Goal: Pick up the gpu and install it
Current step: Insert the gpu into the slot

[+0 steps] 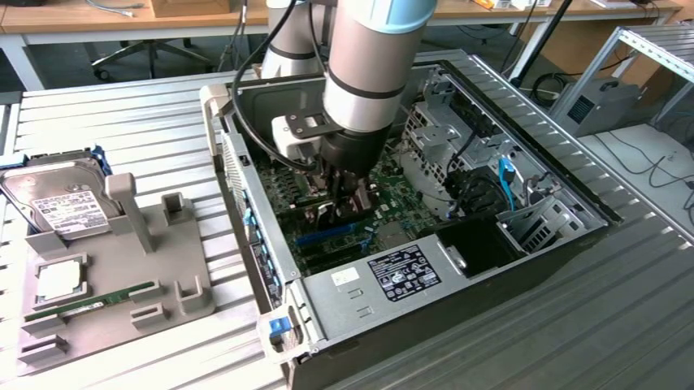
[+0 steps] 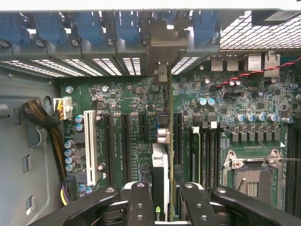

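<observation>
The gpu (image 2: 161, 181) is edge-on between my fingers, a thin green card with a black and silver cooler on one side. It stands upright over the green motherboard (image 2: 127, 103), in line with the long black slots. Its metal bracket (image 2: 162, 44) reaches the case's rear slot openings. Whether its connector edge sits in a slot I cannot tell. My gripper (image 2: 167, 207) is shut on the card, one black finger (image 2: 141, 202) on each side. In the exterior view, my gripper (image 1: 341, 203) is low inside the open PC case (image 1: 233, 162), just above the motherboard.
A white slot (image 2: 90, 146), memory modules (image 2: 195, 150) and the CPU socket (image 2: 249, 176) flank the card. The power supply (image 1: 407, 272) and drive cage (image 1: 456, 138) crowd the case. Outside, a grey fixture (image 1: 125, 268) holds a hard drive (image 1: 65, 203) and a memory stick (image 1: 93, 298).
</observation>
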`<state>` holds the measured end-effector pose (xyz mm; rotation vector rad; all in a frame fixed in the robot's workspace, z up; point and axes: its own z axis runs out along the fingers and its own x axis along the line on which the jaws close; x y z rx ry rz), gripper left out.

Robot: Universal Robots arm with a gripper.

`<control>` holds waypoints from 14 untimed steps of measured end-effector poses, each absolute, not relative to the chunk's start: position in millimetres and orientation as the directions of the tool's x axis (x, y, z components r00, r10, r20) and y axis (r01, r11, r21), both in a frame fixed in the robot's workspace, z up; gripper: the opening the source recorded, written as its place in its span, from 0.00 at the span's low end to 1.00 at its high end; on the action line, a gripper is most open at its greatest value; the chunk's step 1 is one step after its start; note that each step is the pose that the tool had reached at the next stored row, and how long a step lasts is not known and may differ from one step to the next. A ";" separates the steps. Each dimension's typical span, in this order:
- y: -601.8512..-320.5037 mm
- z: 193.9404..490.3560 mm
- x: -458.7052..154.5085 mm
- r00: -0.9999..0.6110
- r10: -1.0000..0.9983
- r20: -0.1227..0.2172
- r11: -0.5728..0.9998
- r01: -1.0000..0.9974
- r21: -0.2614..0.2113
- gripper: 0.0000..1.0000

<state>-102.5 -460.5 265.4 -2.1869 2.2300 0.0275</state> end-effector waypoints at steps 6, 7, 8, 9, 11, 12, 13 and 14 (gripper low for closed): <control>-460.6 262.9 -102.7 -0.019 -0.999 -0.025 0.019 -1.000 0.000 0.27; -460.5 262.2 -102.7 -0.019 -0.999 -0.025 0.020 -1.000 0.000 0.27; -460.5 261.9 -102.7 -0.019 -0.999 -0.025 0.019 -1.000 0.000 0.27; -460.5 261.5 -102.7 -0.019 -0.999 -0.025 0.019 -1.000 0.000 0.27; -460.6 260.2 -102.7 -0.019 -0.999 -0.025 0.019 -1.000 0.000 0.27; -460.6 259.8 -102.7 -0.019 -0.999 -0.025 0.019 -1.000 0.000 0.27; -460.6 259.4 -102.7 -0.019 -0.999 -0.025 0.019 -1.000 0.000 0.27; -460.6 258.9 -102.7 -0.019 -0.999 -0.025 0.019 -1.000 0.000 0.27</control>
